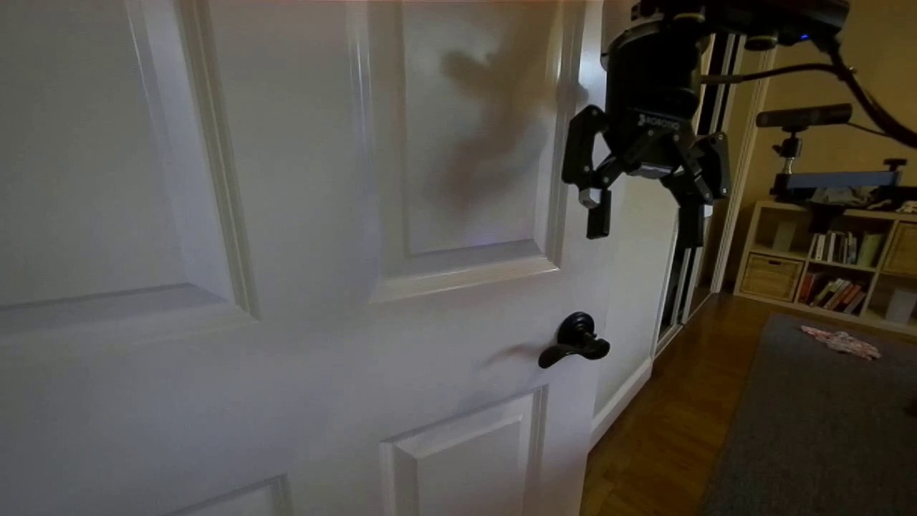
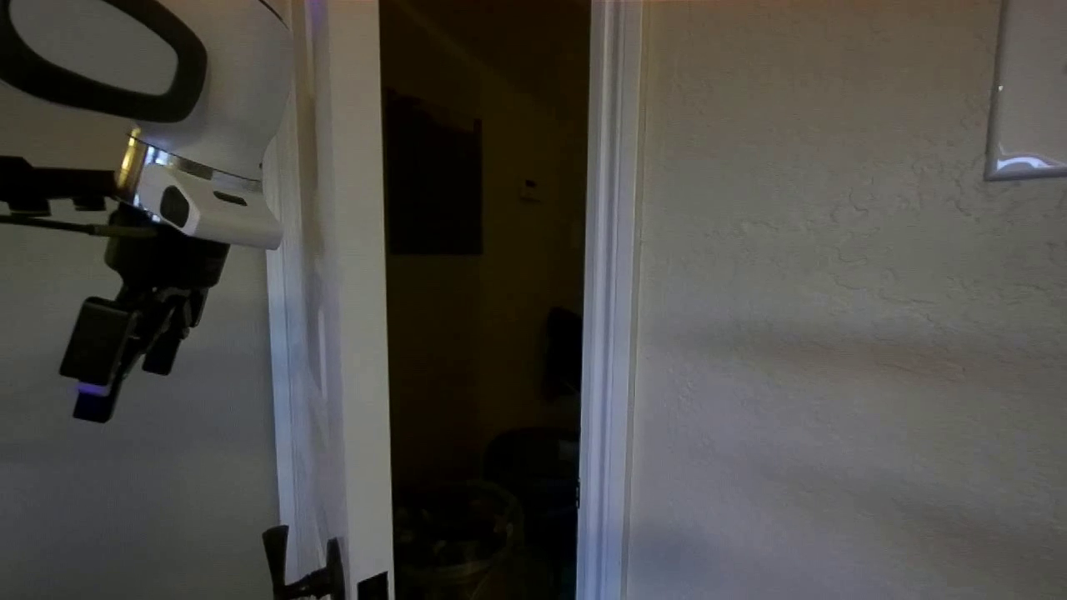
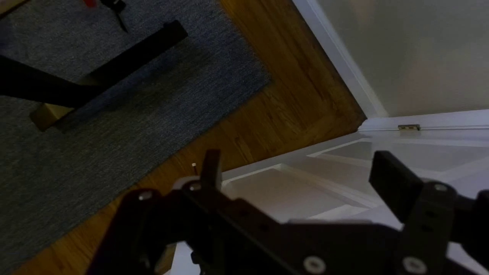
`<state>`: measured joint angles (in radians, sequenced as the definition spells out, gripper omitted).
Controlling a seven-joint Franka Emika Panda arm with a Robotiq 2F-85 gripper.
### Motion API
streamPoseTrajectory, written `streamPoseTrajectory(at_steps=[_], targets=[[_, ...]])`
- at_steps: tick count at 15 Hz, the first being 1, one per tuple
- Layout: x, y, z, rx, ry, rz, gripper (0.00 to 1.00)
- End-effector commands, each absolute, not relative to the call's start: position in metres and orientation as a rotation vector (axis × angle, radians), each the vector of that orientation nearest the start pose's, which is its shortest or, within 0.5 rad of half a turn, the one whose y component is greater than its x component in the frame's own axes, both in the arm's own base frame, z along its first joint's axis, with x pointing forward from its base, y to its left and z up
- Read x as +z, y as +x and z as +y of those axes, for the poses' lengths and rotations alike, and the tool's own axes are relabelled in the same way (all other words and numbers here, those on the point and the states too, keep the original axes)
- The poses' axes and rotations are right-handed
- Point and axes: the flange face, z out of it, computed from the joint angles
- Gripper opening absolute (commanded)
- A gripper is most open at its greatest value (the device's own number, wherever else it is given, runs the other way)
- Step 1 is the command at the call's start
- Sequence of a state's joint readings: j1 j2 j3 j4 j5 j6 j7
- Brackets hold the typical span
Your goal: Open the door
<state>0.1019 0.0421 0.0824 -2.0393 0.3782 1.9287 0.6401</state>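
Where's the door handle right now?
In an exterior view, the handle is on the door near its right edge, below and left of the open gripper.

Blk gripper (image 1: 645, 229), jaws apart, pointing dwn

In an exterior view, your black two-fingered gripper (image 1: 645, 226) hangs above the black curved lever handle (image 1: 575, 330) on the white panelled door (image 1: 308, 236), near its free edge. Right of that edge, you find a dark grey rectangular rug (image 1: 809, 423) with a reddish patterned cloth (image 1: 842, 342) lying on it and a pale wooden cube bookcase (image 1: 842, 266) standing behind. In an exterior view, a dark doorway (image 2: 492, 300) lies between the door and a white moulded frame (image 2: 613, 300); right of the frame runs a pale textured wall (image 2: 834, 292).
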Motion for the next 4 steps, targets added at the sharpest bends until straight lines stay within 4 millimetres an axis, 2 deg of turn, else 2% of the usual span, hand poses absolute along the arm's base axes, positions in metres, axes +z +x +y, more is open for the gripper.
streamPoseTrajectory(at_steps=[1, 4], targets=[[0.4142, 0.5292, 0.1237, 0.407, -2.721, 0.880, 1.00], [0.4135, 0.5282, 0.1233, 0.410, -2.720, 0.886, 1.00]])
